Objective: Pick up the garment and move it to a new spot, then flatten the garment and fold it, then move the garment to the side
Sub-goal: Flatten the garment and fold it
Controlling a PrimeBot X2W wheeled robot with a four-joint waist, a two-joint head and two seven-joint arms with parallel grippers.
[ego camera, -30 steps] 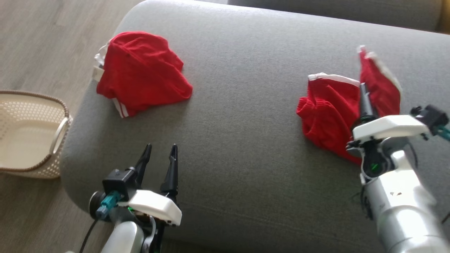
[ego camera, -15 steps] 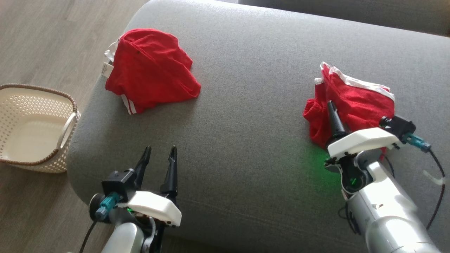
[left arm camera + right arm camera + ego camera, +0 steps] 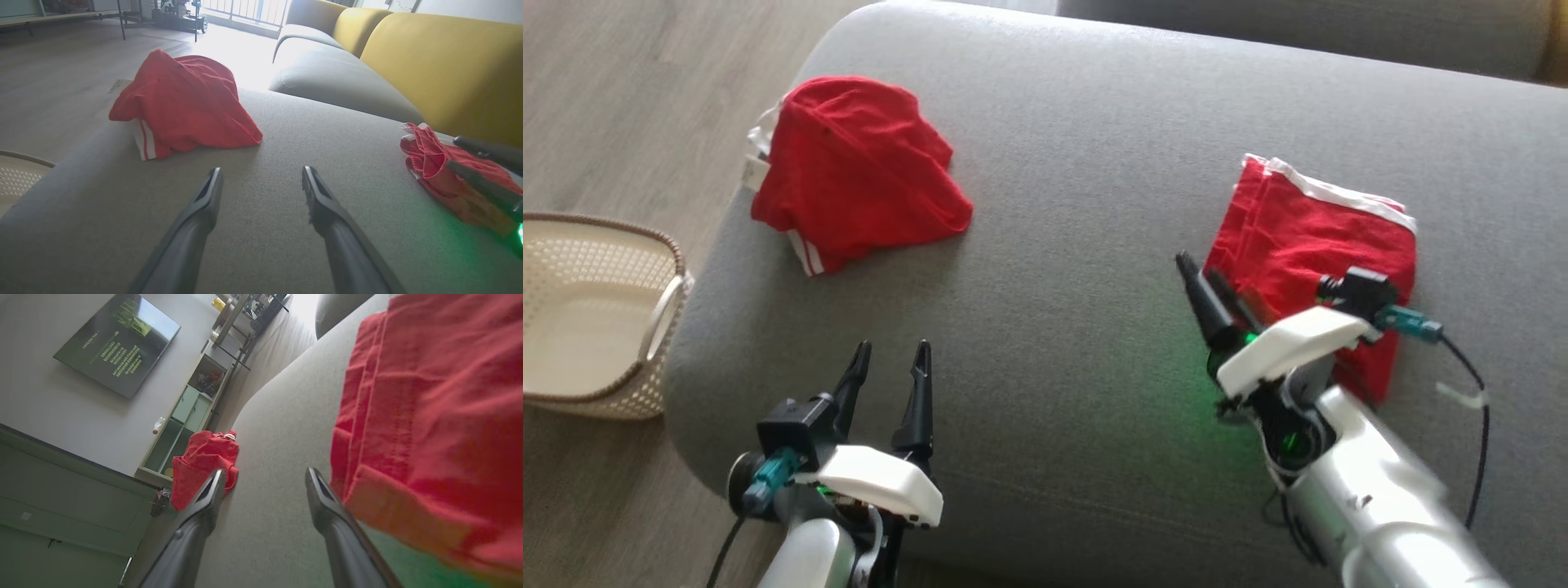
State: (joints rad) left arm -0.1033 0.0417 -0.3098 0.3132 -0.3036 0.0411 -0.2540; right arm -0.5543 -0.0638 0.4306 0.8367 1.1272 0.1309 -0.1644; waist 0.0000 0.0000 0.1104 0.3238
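The folded red garment (image 3: 1319, 237) lay flat on the right of the grey sofa cushion (image 3: 1078, 163). The right fingers (image 3: 1207, 298) stood wide and empty just beside its edge. The left fingers (image 3: 919, 392) stood wide and empty, well apart from it.

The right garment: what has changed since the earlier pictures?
The right gripper folded the lifted flap over the right garment, let go and drew back; its jaws stand open. The garment lies folded. The left gripper, the left garment and the basket stayed put.

Head overhead, wrists low; shared garment (image 3: 1307, 237)
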